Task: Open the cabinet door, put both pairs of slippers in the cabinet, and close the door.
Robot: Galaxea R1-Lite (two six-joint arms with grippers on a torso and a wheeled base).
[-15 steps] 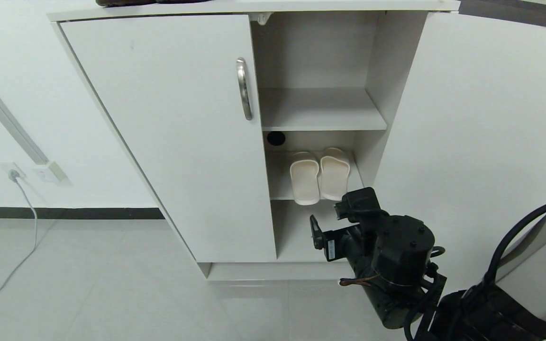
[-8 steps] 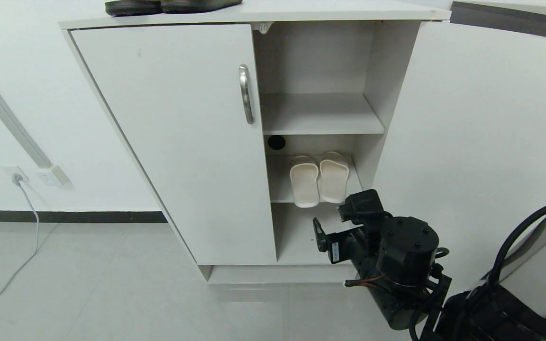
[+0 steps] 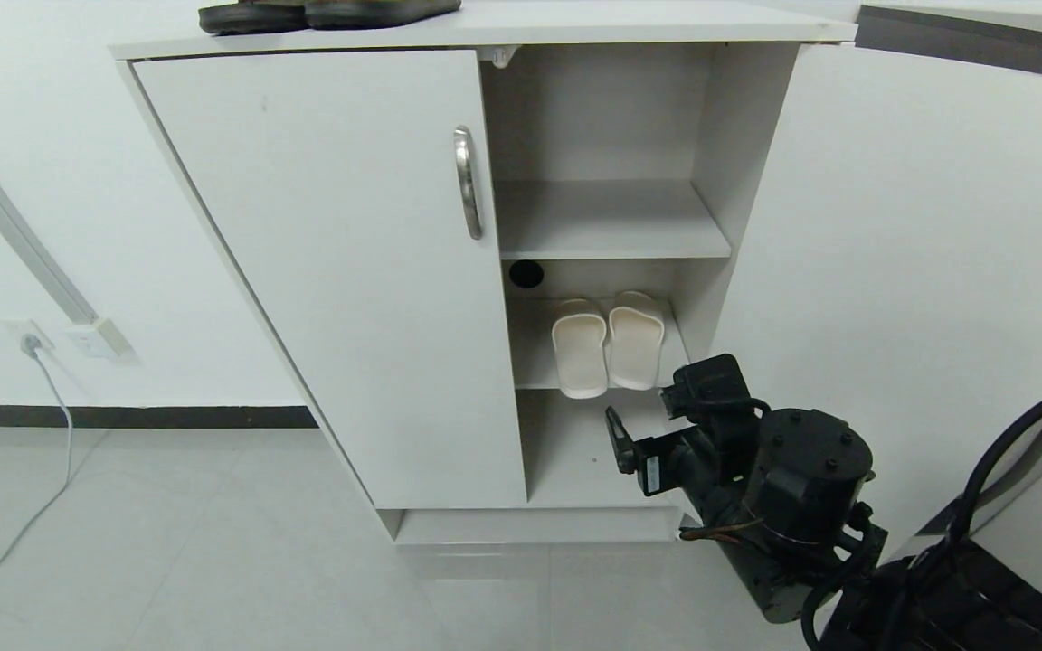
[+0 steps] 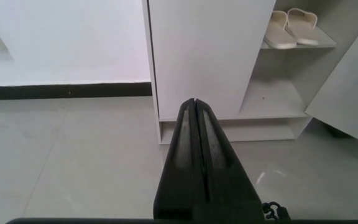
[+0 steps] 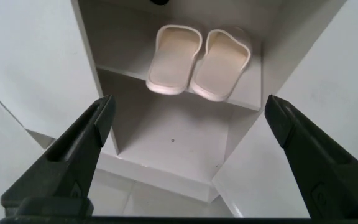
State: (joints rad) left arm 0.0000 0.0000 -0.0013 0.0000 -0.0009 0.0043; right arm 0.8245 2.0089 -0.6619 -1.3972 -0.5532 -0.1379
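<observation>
You are facing a plain white wall (image 3: 51,117) that meets a floor (image 3: 168,579) of pale grey glossy tiles along a black skirting strip (image 3: 123,416). A white cabinet (image 3: 322,271) stands against that wall. To its left a pale trunking (image 3: 5,226) runs slantwise down the wall to a small box (image 3: 98,336), and just beside it a socket (image 3: 28,336) holds a plug whose grey cable (image 3: 51,452) trails down onto the tiles.

Matt white cabinet (image 3: 322,271); shiny metal handle (image 3: 467,183); smooth cream slippers (image 3: 581,353); glossy floor tiles (image 3: 213,570)
</observation>
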